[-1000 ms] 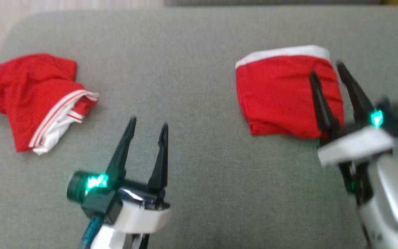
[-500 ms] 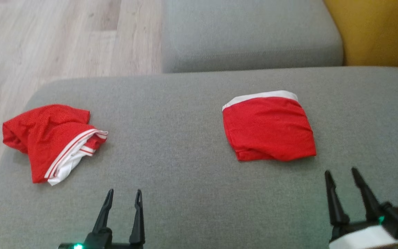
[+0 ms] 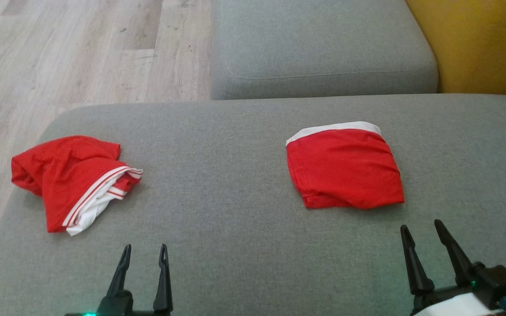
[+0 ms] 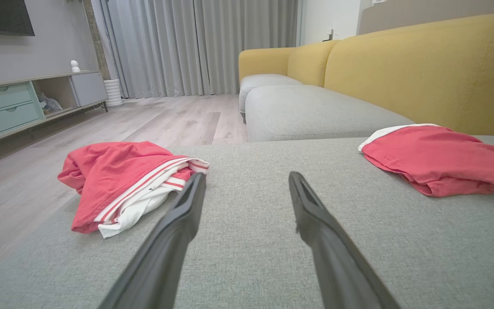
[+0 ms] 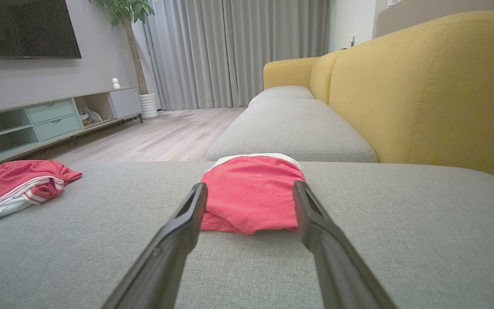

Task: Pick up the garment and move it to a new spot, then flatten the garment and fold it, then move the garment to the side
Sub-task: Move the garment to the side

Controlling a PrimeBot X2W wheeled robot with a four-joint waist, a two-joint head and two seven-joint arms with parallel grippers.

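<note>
Head view: my left claw (image 3: 145, 246) and right claw (image 3: 421, 224) hang released and empty over the grey sofa seat (image 3: 235, 219). The folded red garment (image 3: 343, 169) lies just ahead of my right claw; crumpled red-and-white shorts (image 3: 70, 177) lie well apart, leftward.

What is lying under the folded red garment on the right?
The folded red garment rests flat on the grey seat cushion. Its lower layers and the cushion patch beneath are hidden.
</note>
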